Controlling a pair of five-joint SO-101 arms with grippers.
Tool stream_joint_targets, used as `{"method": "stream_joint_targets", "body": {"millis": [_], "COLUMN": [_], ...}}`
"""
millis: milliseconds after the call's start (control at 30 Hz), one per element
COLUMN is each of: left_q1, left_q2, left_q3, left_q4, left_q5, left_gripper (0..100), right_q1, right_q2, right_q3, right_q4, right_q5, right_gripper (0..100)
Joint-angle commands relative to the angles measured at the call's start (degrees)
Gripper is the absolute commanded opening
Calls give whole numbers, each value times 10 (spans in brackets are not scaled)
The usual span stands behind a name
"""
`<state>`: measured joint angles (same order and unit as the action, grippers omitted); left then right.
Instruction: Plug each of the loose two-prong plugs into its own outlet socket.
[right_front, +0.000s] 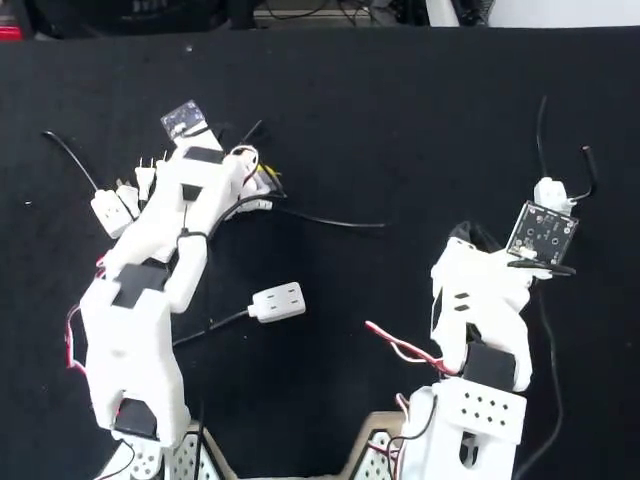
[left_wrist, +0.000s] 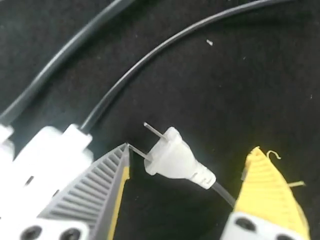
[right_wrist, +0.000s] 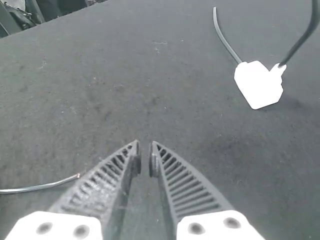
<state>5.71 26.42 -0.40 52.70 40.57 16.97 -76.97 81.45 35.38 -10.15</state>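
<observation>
A white two-prong plug (left_wrist: 175, 157) lies on the black mat, its prongs pointing away from its black cord. My left gripper (left_wrist: 191, 149) is open around it, with the grey finger (left_wrist: 102, 182) at the prongs and the yellow-taped finger (left_wrist: 265, 185) by the cord. In the high view the left gripper (right_front: 255, 182) is at the back left. A white outlet socket (right_front: 278, 300) on a black cord lies mid-table. My right gripper (right_wrist: 145, 152) is shut on nothing above the mat, and a white plug body (right_wrist: 257, 84) with two cords lies beyond it (right_front: 551, 190).
More white plugs (right_front: 145, 180) with prongs up and a white block (right_front: 107, 212) lie left of the left arm. White plug bodies (left_wrist: 50, 150) with black cords sit beside the grey finger. A thin black cord (right_front: 330, 220) runs across the middle.
</observation>
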Motion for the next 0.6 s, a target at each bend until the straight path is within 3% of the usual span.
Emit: {"method": "stream_joint_targets", "body": {"millis": [0,133,333,400,567], "left_q1": [-9,-10,-2,2,9], "left_q2": [13,19,13,12,12], "left_q3": [-45,-46,-48,-55,-95], "left_q4": [-10,-9,2,19,58], "left_q5": [9,9,7,9,6], "left_gripper": [353,319,20,59,32], "right_q1": [-13,-13,-13,-13,-13], "right_q2": [-11,-11,-11,-11,-11], "right_q3": [-32,-33,-33,-33,-32], "right_q4": [2,2,2,3,2], "right_q5": [-2,-2,-2,-2,-2], "right_gripper": [31,31,31,31,31]}}
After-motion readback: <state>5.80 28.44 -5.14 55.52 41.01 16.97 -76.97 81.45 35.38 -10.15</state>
